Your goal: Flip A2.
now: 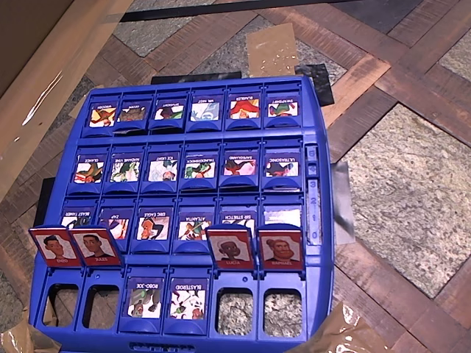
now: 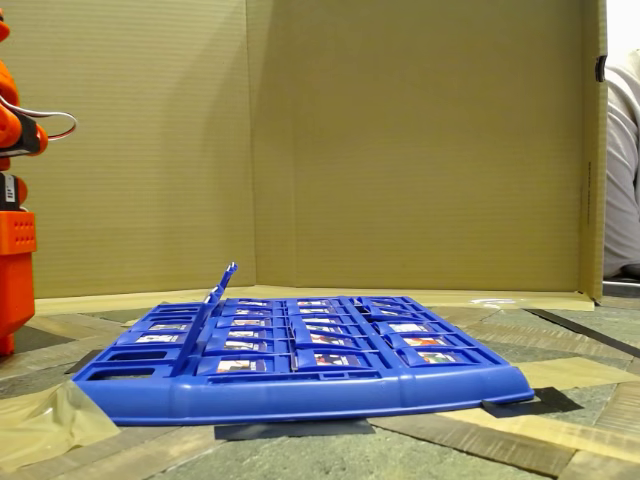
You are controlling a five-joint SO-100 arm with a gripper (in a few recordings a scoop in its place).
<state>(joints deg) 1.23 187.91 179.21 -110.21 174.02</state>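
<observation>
A2 (image 1: 144, 298) lies flat in the near row of the blue game board (image 1: 316, 243), blue face up, labelled "ROBO-JOE", with a greenish cartoon. It is third from the left in the overhead view, just left of the flat "BLASTEROID" tile (image 1: 188, 298). In the fixed view the board (image 2: 300, 390) is seen side-on and I cannot pick A2 out. The orange arm's base and lower links (image 2: 14, 250) stand at that view's left edge, away from the board.
Red-framed portrait tiles stand upright in the near row, two on the left (image 1: 73, 246) and two on the right (image 1: 254, 248); side-on they form one tilted blue line (image 2: 213, 300). Cardboard walls (image 2: 400, 140) enclose the floor. A person's sleeve (image 2: 626, 170) shows at right.
</observation>
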